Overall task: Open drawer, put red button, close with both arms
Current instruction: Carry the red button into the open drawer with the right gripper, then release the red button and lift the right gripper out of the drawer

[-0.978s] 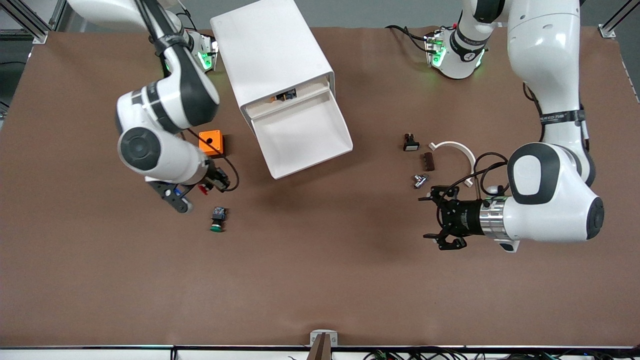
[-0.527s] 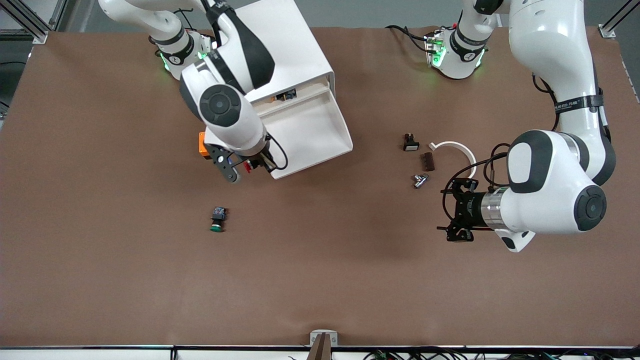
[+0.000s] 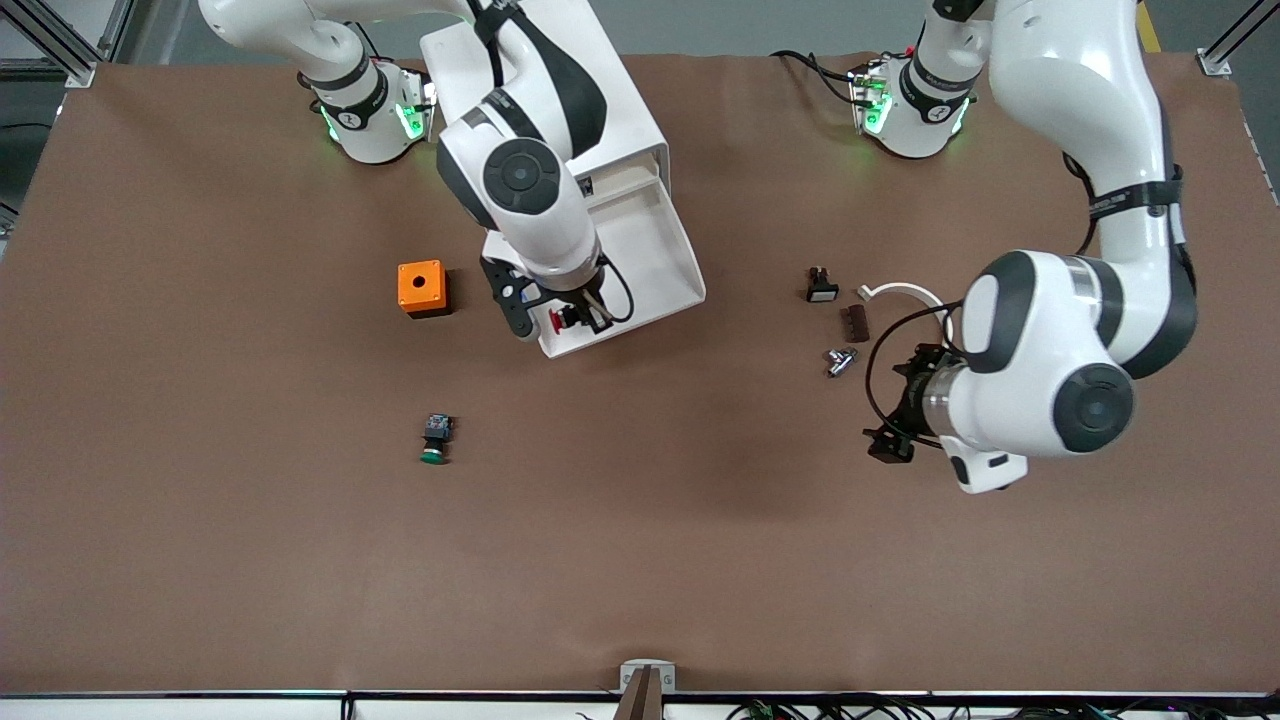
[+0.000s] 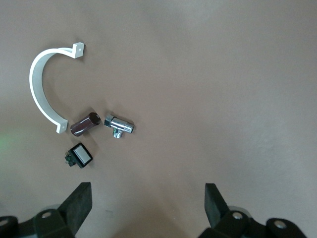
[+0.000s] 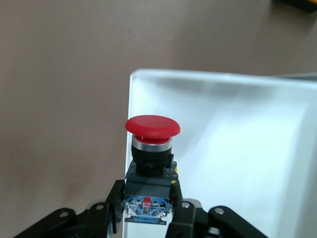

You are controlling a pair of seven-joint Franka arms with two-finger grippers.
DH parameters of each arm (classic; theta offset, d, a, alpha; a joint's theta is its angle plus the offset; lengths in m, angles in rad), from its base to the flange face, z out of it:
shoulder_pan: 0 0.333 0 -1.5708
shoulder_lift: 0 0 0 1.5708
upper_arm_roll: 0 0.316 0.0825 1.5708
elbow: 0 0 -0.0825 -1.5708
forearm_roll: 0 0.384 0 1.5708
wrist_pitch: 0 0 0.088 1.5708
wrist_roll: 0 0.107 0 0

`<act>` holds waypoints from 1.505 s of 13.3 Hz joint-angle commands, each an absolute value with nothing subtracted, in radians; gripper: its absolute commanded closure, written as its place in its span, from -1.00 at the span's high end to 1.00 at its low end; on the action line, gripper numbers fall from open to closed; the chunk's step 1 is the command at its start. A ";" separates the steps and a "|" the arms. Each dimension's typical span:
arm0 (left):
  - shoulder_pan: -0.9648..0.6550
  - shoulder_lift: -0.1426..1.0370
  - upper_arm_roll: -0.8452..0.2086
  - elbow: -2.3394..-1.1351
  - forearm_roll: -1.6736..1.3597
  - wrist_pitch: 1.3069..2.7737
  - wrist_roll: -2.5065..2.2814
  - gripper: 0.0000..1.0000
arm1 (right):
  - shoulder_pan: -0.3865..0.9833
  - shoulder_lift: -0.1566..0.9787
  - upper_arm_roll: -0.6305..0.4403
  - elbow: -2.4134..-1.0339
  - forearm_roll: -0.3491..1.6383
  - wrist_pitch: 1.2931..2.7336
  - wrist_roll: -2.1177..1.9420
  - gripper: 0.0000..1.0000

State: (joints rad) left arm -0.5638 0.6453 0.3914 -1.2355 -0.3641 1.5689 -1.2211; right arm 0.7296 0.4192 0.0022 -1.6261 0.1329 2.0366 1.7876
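Observation:
The drawer (image 3: 650,250) stands pulled out of the white cabinet (image 3: 540,90), its tray bare where it shows. My right gripper (image 3: 560,320) hangs over the drawer's front corner toward the right arm's end, shut on the red button (image 3: 558,318). In the right wrist view the red button (image 5: 152,126) has its red cap pointing away from the gripper (image 5: 148,201), just above the drawer's rim (image 5: 213,74), and the fingers (image 5: 111,198) clamp its black-blue body. My left gripper (image 3: 893,415) is open over bare table, and the left wrist view shows nothing between the gripper (image 4: 147,206) fingers.
A green-capped button (image 3: 434,440) lies nearer the front camera than an orange box (image 3: 421,287). Near the left gripper lie a white curved clamp (image 4: 37,94), a brown piece (image 4: 85,123), a chrome fitting (image 4: 119,125) and a small black switch (image 4: 79,155).
The right arm swung from beside the orange box to over the drawer's front corner, carrying the red button. The left arm turned its wrist and drew back slightly, still open.

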 commanded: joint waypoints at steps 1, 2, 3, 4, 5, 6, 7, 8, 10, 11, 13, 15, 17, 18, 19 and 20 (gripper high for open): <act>-0.572 0.643 0.390 -1.255 -0.330 1.565 -1.120 1.00 | 0.770 0.433 -0.008 -1.643 0.143 2.086 1.856 -0.86; -0.571 0.646 0.387 -1.256 -0.330 1.565 -1.030 1.00 | 0.784 0.436 -0.009 -1.654 0.143 2.109 1.873 -0.82; -0.568 0.647 0.387 -1.259 -0.331 1.565 -0.978 0.99 | 0.793 0.436 -0.009 -1.661 0.141 2.120 1.885 -0.69; -0.561 0.647 0.384 -1.261 -0.331 1.569 -0.953 1.00 | 0.795 0.437 -0.009 -1.663 0.143 2.121 1.902 -0.32; -0.566 0.647 0.383 -1.264 -0.330 1.589 -0.907 1.00 | 0.795 0.436 -0.009 -1.661 0.141 2.120 1.904 0.01; -0.571 0.643 0.383 -1.273 -0.330 1.614 -0.849 1.00 | 0.795 0.436 -0.009 -1.661 0.137 2.117 1.902 0.69; -0.575 0.643 0.380 -1.287 -0.330 1.627 -0.801 1.00 | 0.793 0.436 -0.011 -1.660 0.130 2.117 1.901 0.85; -0.601 0.638 0.382 -1.308 -0.328 1.658 -0.763 1.00 | 0.782 0.433 -0.011 -1.655 0.130 2.111 1.888 0.90; -0.661 0.638 0.380 -1.359 -0.328 1.736 -0.752 0.99 | 0.750 0.420 -0.015 -1.651 0.130 2.106 1.827 0.99; -0.688 0.644 0.374 -1.374 -0.330 1.781 -0.753 0.99 | 0.726 0.410 -0.017 -1.649 0.130 2.089 1.754 0.99; -0.730 0.669 0.351 -1.400 -0.331 1.892 -0.753 0.99 | 0.652 0.405 -0.017 -1.593 0.133 2.018 1.649 0.99; -0.733 0.690 0.307 -1.401 -0.330 1.989 -0.746 0.99 | 0.585 0.402 -0.017 -1.536 0.135 1.932 1.510 0.99; -0.744 0.698 0.259 -1.401 -0.328 2.058 -0.710 1.00 | 0.505 0.370 -0.018 -1.525 0.137 1.885 1.366 0.99; -0.747 0.698 0.243 -1.401 -0.328 2.062 -0.709 1.00 | 0.467 0.353 -0.017 -1.525 0.137 1.881 1.300 0.99; -0.747 0.699 0.207 -1.401 -0.333 2.065 -0.710 1.00 | 0.436 0.333 -0.018 -1.526 0.135 1.879 1.243 0.99; -0.747 0.698 0.181 -1.401 -0.334 2.065 -0.716 1.00 | 0.392 0.318 -0.017 -1.525 0.135 1.861 1.168 0.99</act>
State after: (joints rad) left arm -0.7439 0.7102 0.2184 -1.3931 -0.3482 2.0527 -0.7256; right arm 0.4614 0.3606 -0.0361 -1.5193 0.1324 1.8928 1.2772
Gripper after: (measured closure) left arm 0.000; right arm 0.000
